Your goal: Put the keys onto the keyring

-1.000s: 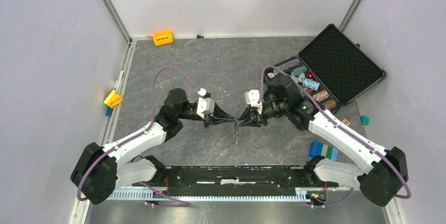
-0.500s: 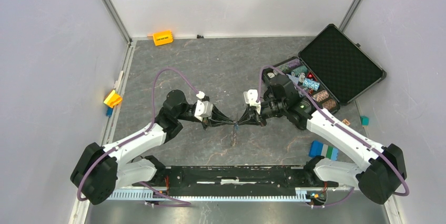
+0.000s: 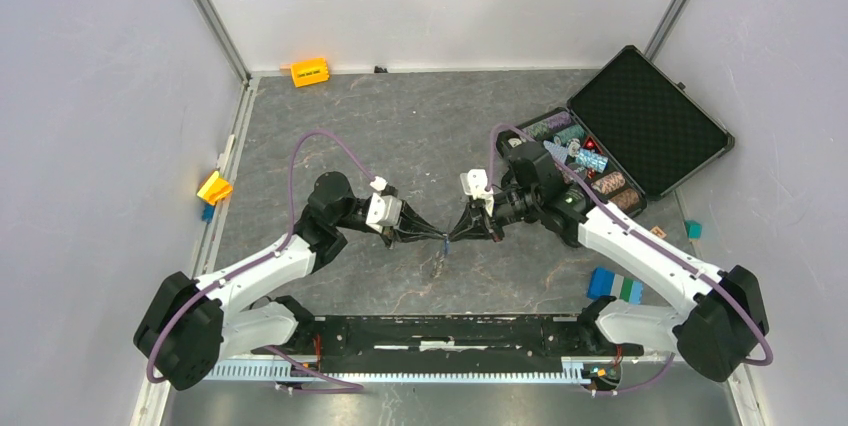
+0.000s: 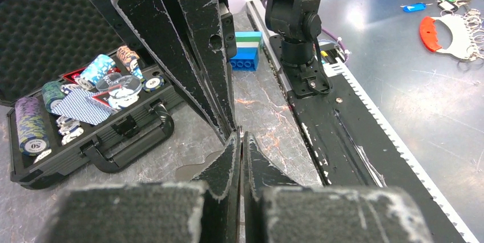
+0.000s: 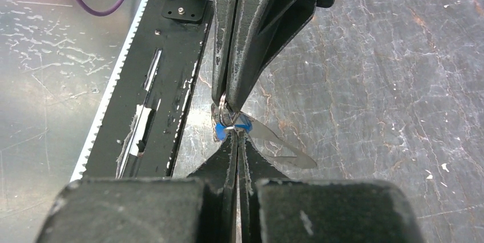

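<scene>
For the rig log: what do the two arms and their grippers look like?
The left arm and right arm have white links, black joints and a looping purple cable. The left gripper and right gripper have black wedge-shaped fingers with scuffed whitish edges.

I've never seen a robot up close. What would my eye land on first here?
Most likely the two black grippers meeting tip to tip at mid-table: the left gripper pinches a keyring and the right gripper's closed tips are right beside it, with a blue-headed key hanging below. Next, the open black case of poker chips at the far right.
</scene>
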